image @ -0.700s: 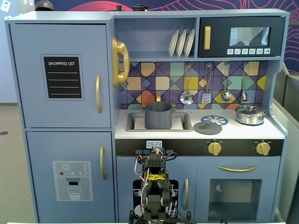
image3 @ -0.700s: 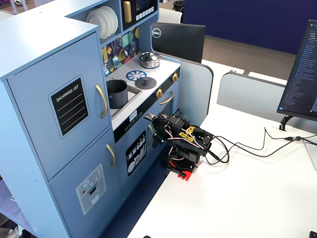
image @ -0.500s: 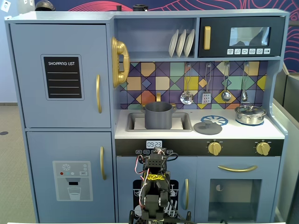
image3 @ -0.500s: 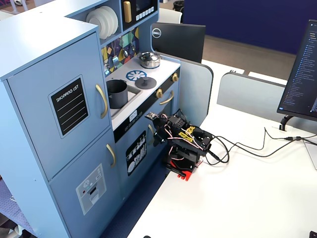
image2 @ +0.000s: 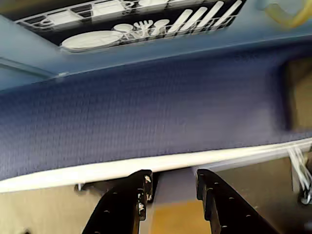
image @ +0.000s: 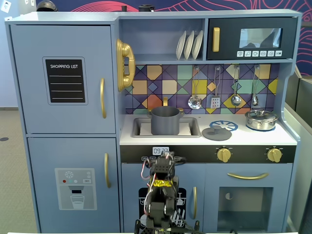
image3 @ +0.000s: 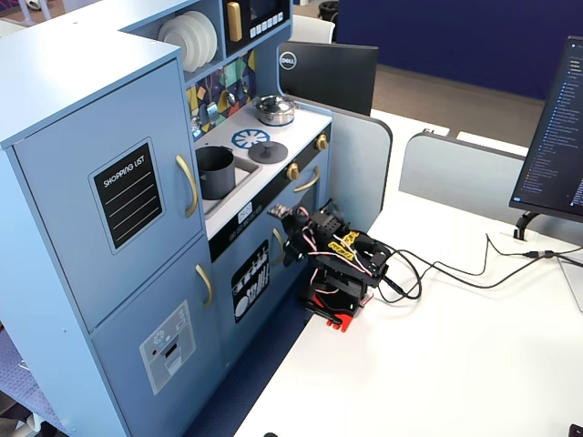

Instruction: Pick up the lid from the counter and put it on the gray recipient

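Note:
The dark-gray lid [image: 217, 132] with its small knob lies flat on the white counter, partly over the blue-white burner print [image: 227, 125]. It also shows in the other fixed view [image3: 268, 151]. The gray pot [image: 165, 121] stands uncovered in the sink, left of the lid; it shows in the other fixed view too [image3: 215, 171]. My arm [image: 162, 192] is folded low in front of the kitchen, well below the counter. My gripper [image2: 173, 178] is open and empty, aimed down at the table edge and the kitchen's lower front. It is far from the lid and the pot.
A shiny silver lidded pot [image: 261, 119] stands on the right burner. Utensils [image: 215, 90] hang above the counter. The arm's base [image3: 330, 308] is clamped to the white table [image3: 437, 364], with cables, a Dell monitor [image3: 330, 76] and another screen [image3: 556, 137] nearby.

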Controlling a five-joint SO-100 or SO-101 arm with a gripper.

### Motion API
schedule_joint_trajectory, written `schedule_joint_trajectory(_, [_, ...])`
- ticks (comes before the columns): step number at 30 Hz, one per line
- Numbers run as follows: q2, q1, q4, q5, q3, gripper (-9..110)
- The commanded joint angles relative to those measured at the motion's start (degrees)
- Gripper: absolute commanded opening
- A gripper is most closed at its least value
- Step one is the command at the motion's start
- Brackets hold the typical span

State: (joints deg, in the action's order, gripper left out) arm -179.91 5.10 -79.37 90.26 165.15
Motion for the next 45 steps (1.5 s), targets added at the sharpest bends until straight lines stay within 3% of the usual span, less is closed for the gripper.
schedule_joint_trajectory(1, [9.93,0.44,0.00,0.53,-15.82,0])
schedule_joint_trajectory(10, [14.41,10.72,26.37,7.82,-33.13,0])
schedule_joint_trajectory(15, [13.62,19.95,50.80,5.71,-27.69,0])
schedule_joint_trajectory(21, [18.81,27.16,69.26,4.04,-21.80,0])
schedule_joint_trajectory(23, [20.92,28.48,75.41,2.46,-19.42,5])
schedule_joint_trajectory(33, [33.93,30.06,90.70,0.70,-19.34,23])
schedule_joint_trajectory(45, [50.27,30.15,97.29,1.41,-28.74,25])
